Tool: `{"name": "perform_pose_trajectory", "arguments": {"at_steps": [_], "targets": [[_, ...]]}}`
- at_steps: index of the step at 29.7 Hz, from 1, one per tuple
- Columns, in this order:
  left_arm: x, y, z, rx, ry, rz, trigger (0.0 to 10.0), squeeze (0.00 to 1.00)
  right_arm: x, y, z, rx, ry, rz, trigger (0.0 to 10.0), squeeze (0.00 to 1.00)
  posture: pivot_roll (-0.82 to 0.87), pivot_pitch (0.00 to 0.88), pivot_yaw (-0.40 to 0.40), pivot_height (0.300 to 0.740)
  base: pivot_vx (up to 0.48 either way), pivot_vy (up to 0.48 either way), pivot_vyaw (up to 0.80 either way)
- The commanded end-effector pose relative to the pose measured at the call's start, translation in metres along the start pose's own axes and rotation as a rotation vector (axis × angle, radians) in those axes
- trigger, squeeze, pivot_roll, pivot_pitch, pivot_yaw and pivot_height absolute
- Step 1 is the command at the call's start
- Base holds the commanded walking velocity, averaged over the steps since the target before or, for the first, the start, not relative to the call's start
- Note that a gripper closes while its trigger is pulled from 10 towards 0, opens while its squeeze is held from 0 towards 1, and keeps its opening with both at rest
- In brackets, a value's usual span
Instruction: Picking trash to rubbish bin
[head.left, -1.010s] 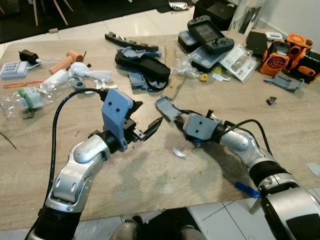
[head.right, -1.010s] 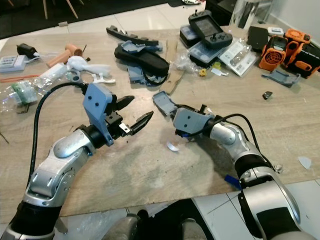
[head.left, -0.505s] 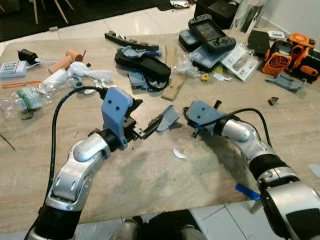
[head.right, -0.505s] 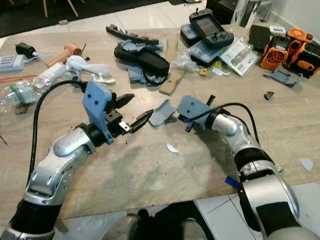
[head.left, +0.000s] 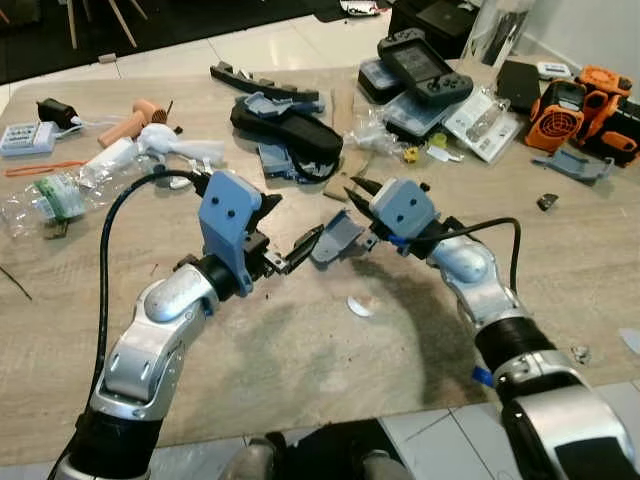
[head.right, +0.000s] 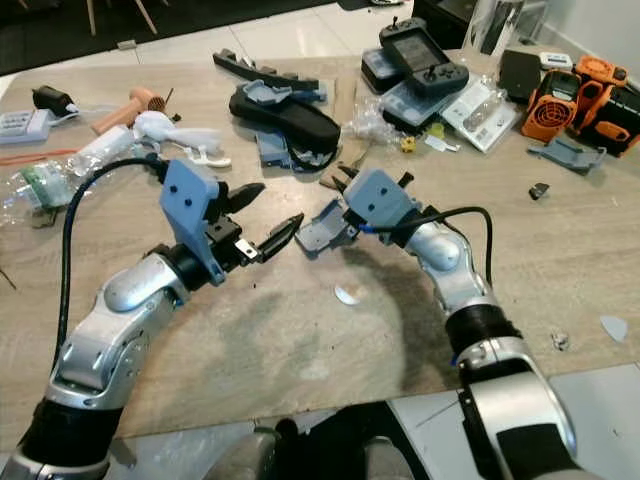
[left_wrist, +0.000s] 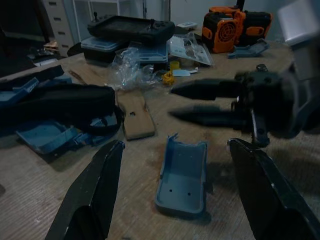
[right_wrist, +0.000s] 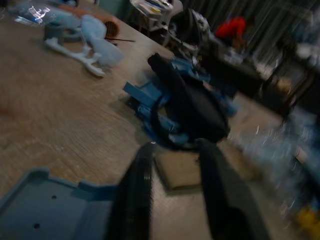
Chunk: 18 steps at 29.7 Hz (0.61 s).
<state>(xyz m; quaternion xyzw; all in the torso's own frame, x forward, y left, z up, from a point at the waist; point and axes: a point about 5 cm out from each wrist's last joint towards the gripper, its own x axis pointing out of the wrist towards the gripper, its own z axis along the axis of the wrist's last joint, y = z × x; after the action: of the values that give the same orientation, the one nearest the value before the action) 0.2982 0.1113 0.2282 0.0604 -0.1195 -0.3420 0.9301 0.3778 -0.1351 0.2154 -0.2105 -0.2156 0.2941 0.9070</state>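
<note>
A broken blue-grey plastic shell (head.left: 335, 238) rests on the wooden table (head.left: 300, 360), hollow side up in the left wrist view (left_wrist: 182, 175). My left gripper (head.left: 298, 218) is open; its lower fingertip sits right beside the shell, and the shell lies just beyond its two fingers (left_wrist: 95, 195). My right gripper (head.left: 352, 190) hovers just behind the shell, raised off the table, open with a narrow gap and nothing in it. Its wrist view has the shell (right_wrist: 45, 210) low at one side of the fingers (right_wrist: 137, 200). A small white scrap (head.left: 360, 305) lies nearer me.
Clutter covers the far half: a black case (head.left: 285, 130), a brown wood piece (head.left: 345, 175), a handheld console (head.left: 420, 70), orange devices (head.left: 560, 115) and a crushed plastic bottle (head.left: 50, 195). Blue tape (head.left: 480, 378) sticks at the table's front edge.
My right gripper has risen and swung towards the far side, leaving the shell, which has ended up by my left gripper's fingertip. The left arm has barely moved.
</note>
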Motion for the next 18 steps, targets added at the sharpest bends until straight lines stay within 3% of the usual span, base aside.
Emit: {"name": "perform_pose_trajectory", "arguments": {"at_steps": [1,4,9,18], "targets": [[0.001,0.0,-0.003,0.001,0.008,0.006,10.0,0.0,-0.004,-0.003,-0.009,0.114,0.031,-0.049,10.0,1.0,0.06,0.231,0.046,0.74,0.0,0.0,0.0],[0.0,0.002,-0.002,0.004,0.005,0.013,10.0,0.0,-0.004,-0.007,-0.016,0.281,0.042,-0.128,10.0,1.0,0.07,0.238,0.045,0.74,0.0,0.0,0.0],[-0.001,0.001,-0.001,0.007,0.003,0.014,10.0,0.0,-0.002,-0.009,-0.02,0.397,0.062,-0.144,10.0,1.0,0.07,0.25,0.045,0.74,0.0,0.0,0.0],[-0.003,0.004,-0.001,0.008,0.003,0.036,10.0,0.0,0.009,0.005,-0.023,0.59,0.102,0.02,10.0,1.0,0.07,0.271,0.037,0.74,0.0,0.0,0.0]]}}
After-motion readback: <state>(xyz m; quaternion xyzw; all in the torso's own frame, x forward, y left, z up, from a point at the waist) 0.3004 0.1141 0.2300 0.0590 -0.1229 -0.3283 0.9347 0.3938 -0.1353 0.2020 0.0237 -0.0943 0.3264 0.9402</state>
